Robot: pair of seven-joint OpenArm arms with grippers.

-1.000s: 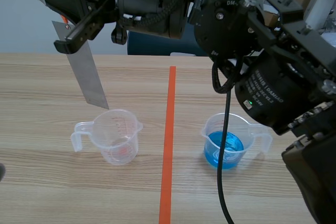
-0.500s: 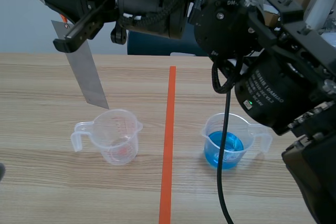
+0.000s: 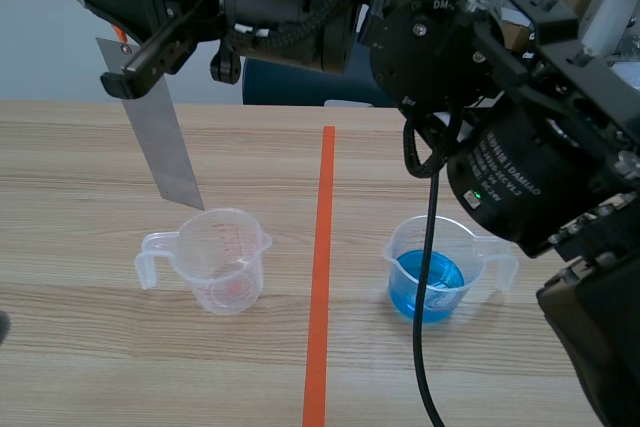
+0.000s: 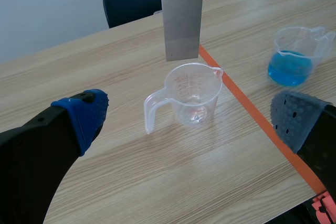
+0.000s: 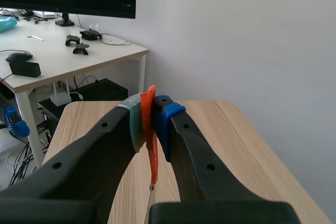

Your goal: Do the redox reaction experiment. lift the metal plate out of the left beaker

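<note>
The left end effector (image 4: 190,121) idles spread wide. The metal plate (image 3: 160,142) hangs just above the left beaker (image 3: 226,259) on the counter (image 3: 80,177). The right end effector (image 5: 148,123) pinches the orange strip at its top, likely to let drips fall inside.

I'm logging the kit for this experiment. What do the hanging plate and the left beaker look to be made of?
The plate looks like metal: dull grey, thin and flat, with a soft brushed sheen. Which metal it is cannot be told. The beaker is probably clear plastic: see-through, with a moulded handle, a spout and red printed scale marks. Glass seems less likely.
</note>
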